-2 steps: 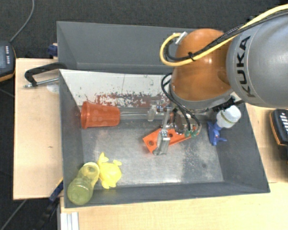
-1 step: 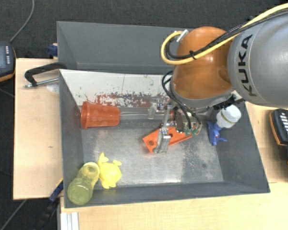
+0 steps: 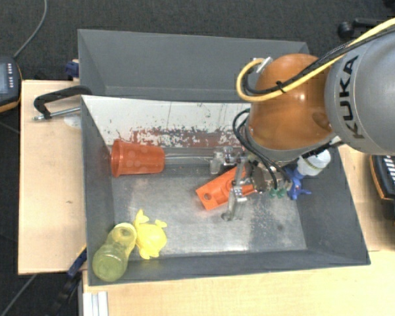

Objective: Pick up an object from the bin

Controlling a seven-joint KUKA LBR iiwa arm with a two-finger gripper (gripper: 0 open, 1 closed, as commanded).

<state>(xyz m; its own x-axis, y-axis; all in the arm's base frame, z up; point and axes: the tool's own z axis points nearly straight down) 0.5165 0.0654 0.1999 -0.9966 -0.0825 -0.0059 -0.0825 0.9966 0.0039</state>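
An orange flat block [image 3: 215,192] is lying near the middle of the bin's floor, a little toward the right, one corner pointing to the left. The gripper [image 3: 237,196] is sitting low over the block's right end, its metal parts overlapping the orange there. Whether it is apart, together or clamped on the block cannot be told from this angle.

Just right of the gripper, a small blue thing [image 3: 296,187] and a white bottle-like thing [image 3: 315,162] are showing from under the arm's orange wrist cover [image 3: 286,107]. The grey arm link [image 3: 368,91] above them is bearing the word "KUKA" in black letters, running up its side.

Well to the left, by the back wall, an orange-red cup [image 3: 137,158] is lying on its side. In the front left corner of the grey bin [image 3: 97,196], a yellow duck-like toy [image 3: 150,236] is lying against a yellow-green translucent cup [image 3: 114,253], the two touching.
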